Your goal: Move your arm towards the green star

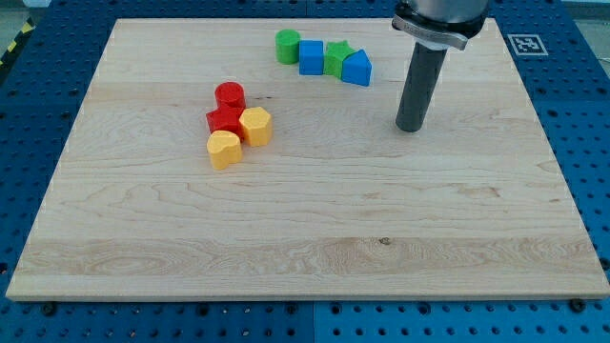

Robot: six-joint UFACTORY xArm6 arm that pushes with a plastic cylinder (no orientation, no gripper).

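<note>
Jaws: none on this rig, so nothing opens, closes or holds anything; the arm ends in a straight dark rod. My tip (pixel 411 128) sits on the counter (pixel 315 238), right of centre, in the far half, touching no block.

Green star (pixel 336 55): far part of the counter, up and to the left of my tip, clearly apart from it. It sits in a short row of four blocks. Row from left to right:
- green cylinder (pixel 288 46), the far-left end
- blue cube (pixel 311 57), just beside the cylinder
- green star, wedged between the two blue blocks, partly hidden by them
- blue wedge-like block (pixel 357 68), right end, the block of this row closest to my tip

Exact shape of the right-hand blue piece is hard to make out.

Second cluster, left of centre, well apart from the tip and from the row:
- red cylinder (pixel 230 95), far end of the cluster
- red block (pixel 224 121), shape unclear, touching the cylinder
- yellow hexagonal block (pixel 256 125), right of the red block, touching it
- yellow block (pixel 224 150), rounded, nearest of the cluster, against the red block

Counter is pale wood, resting on a blue perforated base (pixel 581 143).
</note>
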